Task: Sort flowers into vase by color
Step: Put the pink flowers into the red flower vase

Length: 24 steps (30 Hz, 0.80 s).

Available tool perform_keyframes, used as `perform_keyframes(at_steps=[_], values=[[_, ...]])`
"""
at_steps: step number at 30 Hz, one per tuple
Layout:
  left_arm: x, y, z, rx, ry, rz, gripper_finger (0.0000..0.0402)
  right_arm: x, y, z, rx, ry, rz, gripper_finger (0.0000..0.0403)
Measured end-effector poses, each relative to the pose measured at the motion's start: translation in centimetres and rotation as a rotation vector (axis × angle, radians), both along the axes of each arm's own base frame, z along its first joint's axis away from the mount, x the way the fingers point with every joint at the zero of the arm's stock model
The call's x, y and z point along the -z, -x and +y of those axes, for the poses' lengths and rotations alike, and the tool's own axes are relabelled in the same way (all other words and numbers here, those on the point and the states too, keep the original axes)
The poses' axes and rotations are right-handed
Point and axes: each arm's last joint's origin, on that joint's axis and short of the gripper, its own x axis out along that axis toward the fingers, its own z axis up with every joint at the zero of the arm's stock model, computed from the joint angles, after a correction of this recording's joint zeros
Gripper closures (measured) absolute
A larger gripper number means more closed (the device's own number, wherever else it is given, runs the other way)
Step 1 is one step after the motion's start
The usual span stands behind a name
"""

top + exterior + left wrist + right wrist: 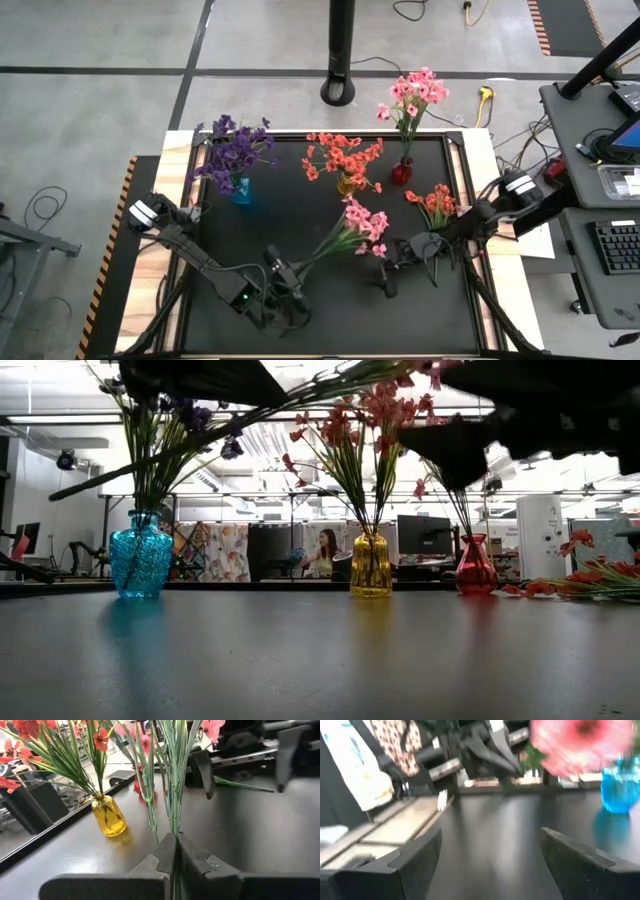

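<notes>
Evidently the left hand is clenched on the thin green stems of the pink spray, gripping them low down so that the blossoms reach up and away from its fingertips, out over the dark surface; held by the stem ends like this, the spray can be handed over or lowered stem-first into a narrow neck. Just beyond those blossoms waits the right hand, its fingers spread wide with nothing between them, facing the left hand across the surface, which reads as readiness to receive the spray. Farther out from both hands stand three vases, each already holding one colour: the blue vase with purple flowers, the yellow vase with orange-red ones, and the red vase with pink flowers. That pairing suggests the held spray belongs in the red vase, the one farthest from the left hand, which may be why a transfer is set up. Another orange-red spray lies on the surface close beside the right arm, not yet sorted.
</notes>
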Motion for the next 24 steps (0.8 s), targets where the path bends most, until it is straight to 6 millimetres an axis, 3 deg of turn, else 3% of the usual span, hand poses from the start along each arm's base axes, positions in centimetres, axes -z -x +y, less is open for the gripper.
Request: perform_keyframes(at_steps=[5, 12, 24], values=[[-0.2, -0.6, 0.6, -0.023, 0.019, -0.023, 0.0401, -0.3, -2.3, 0.8, 0.066, -0.007, -0.113, 0.0078], [-0.3, -1.0, 1.0, -0.031, 0.032, -0.033, 0.0401, -0.7, -5.4, 1.4, 0.294, -0.018, -0.147, 0.0078], [-0.4, -1.1, 0.9, -0.029, 0.044, -0.046, 0.0401, -1.3, -7.3, 0.4, 0.406, -0.148, -0.145, 0.0078]])
